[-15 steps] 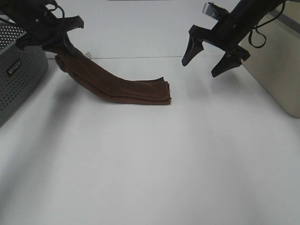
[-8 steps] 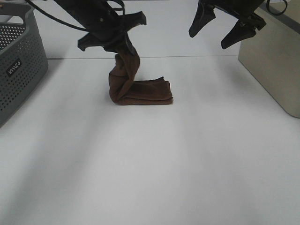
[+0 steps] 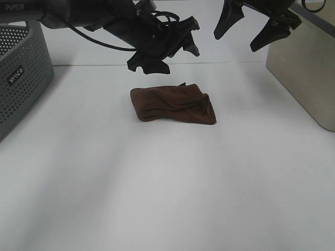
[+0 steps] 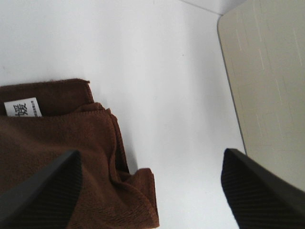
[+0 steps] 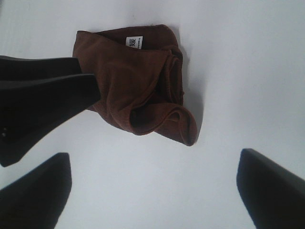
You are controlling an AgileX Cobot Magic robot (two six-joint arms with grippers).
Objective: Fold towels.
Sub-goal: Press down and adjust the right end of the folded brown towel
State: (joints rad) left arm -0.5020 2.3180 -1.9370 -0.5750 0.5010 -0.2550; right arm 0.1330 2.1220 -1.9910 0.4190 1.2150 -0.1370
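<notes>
since about a second and a half ago the one towel has dropped from the left pincer and lies bundled mid-counter, touching neither of two pincers. just behind, above, left pincer gapes wide; right pincer also apart.

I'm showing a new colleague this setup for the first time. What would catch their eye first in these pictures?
The dark brown towel stands out most, a rumpled folded bundle in the middle of the white table. Over its far side hovers the left pincer, open and empty, with the right pincer also open, higher and to the right. A grey perforated basket sits at the left edge and a beige box at the right.
</notes>
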